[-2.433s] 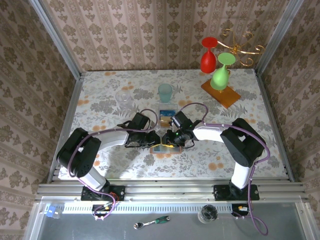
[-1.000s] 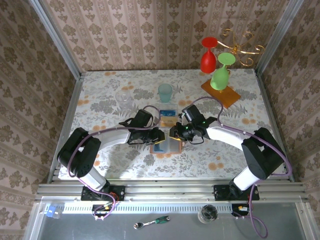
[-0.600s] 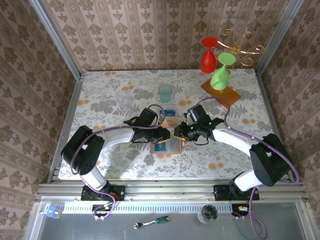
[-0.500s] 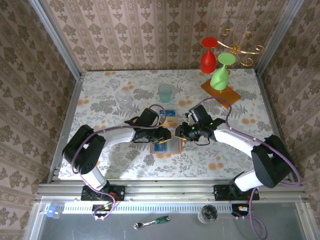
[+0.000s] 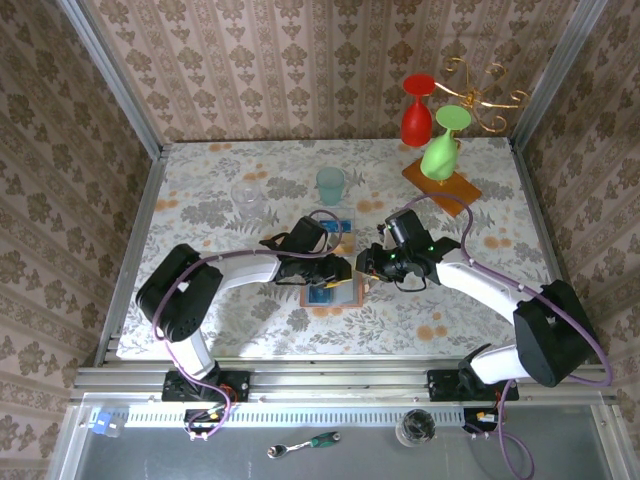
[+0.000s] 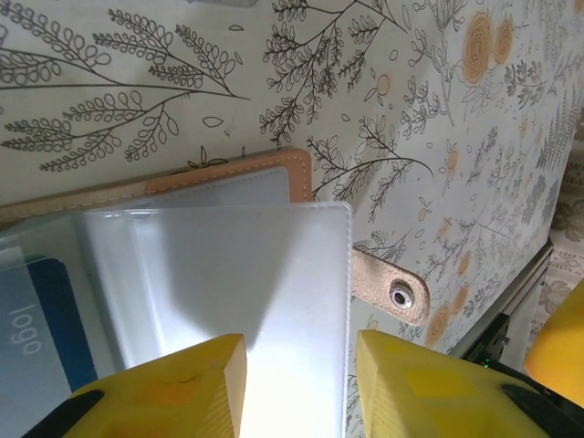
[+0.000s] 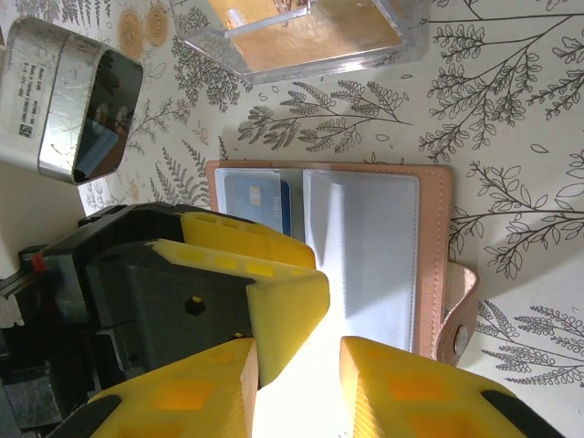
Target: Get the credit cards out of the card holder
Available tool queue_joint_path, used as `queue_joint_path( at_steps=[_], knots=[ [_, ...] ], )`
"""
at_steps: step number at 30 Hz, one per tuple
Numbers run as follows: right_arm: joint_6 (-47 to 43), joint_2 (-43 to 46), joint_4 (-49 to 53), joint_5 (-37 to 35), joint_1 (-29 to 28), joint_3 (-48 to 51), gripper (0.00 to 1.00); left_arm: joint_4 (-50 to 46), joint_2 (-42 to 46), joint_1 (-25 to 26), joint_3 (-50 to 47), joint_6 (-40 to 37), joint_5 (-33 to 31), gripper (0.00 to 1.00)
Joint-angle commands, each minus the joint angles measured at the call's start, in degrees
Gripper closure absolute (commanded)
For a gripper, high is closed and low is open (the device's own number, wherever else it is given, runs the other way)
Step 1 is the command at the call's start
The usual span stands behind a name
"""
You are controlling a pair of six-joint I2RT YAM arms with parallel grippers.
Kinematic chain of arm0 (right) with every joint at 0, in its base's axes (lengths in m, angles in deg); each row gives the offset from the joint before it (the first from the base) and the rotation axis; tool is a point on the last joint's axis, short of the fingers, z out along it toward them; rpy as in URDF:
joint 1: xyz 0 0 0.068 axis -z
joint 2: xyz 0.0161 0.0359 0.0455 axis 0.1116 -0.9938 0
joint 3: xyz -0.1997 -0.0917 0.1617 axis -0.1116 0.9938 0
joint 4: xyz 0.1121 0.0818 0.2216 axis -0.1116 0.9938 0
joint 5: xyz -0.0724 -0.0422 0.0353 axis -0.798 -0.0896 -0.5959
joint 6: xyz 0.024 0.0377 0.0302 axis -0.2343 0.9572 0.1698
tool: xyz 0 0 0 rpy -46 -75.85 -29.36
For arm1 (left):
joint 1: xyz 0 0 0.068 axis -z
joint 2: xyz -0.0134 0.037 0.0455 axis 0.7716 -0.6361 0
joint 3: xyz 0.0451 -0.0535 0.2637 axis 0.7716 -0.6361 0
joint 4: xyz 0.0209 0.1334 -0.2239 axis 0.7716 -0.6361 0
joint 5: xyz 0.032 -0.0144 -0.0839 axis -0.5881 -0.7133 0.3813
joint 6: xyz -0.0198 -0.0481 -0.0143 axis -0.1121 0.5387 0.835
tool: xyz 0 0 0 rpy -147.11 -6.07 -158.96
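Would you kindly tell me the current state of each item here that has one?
card holder, open flat, strap unsnapped
blue card, tucked in its pocket
tray, holds something orange
left claw, open over the holder
right claw, open over the holder
cup, upright
red glass, hanging upside down
green glass, hanging upside down

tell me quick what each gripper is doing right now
left gripper: open, jaws apart over the card holder, nothing held
right gripper: open, jaws apart over the card holder, nothing held
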Motion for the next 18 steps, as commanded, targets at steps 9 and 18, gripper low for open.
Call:
queue_joint_path(
  at_steps=[9,18],
  knots=[
    [-0.21,0.29,-0.26,0.85,0.19,0.95,0.68,0.72,-0.43,-0.06,1.22,0.31,0.93,0.61],
    [1.23,-5.64,-3.05,2.20,-1.76,-0.03,0.69,0.75,3.58,-2.54,-2.47,-0.12,0.32,0.62]
  ],
)
